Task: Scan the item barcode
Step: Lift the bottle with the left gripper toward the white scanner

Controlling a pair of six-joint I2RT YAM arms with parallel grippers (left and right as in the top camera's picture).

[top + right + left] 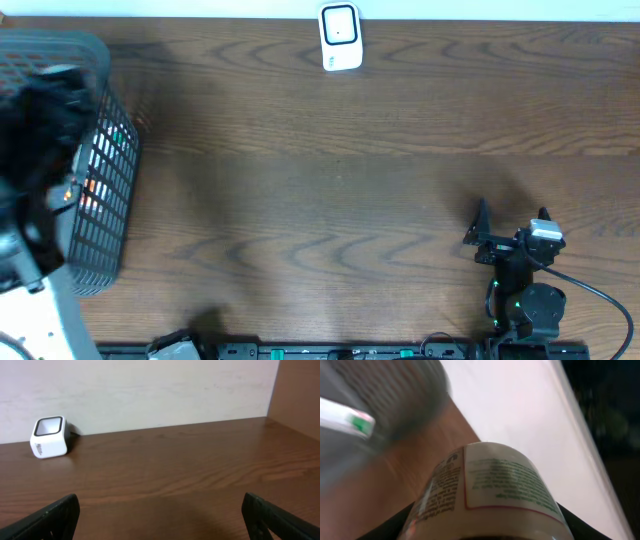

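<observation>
The item is a pale round bottle [490, 490] with a red-framed label of green print, and it fills the lower half of the left wrist view. My left gripper [487, 527] is shut on it, one black finger showing on each side. From overhead the left arm [40, 120] is a dark blur above the basket at the far left, and the bottle is hidden there. The white barcode scanner [340, 38] stands at the table's back edge, also visible as the scanner [49, 436] against the wall. My right gripper [512, 212] rests open at the front right with nothing between its fingers [55, 515].
A grey plastic basket [105, 200] lies at the left edge of the table with items inside, among them a white and green package [350, 420]. The wooden table [330, 200] stretches between basket, scanner and right arm. A white wall [150, 390] stands behind the scanner.
</observation>
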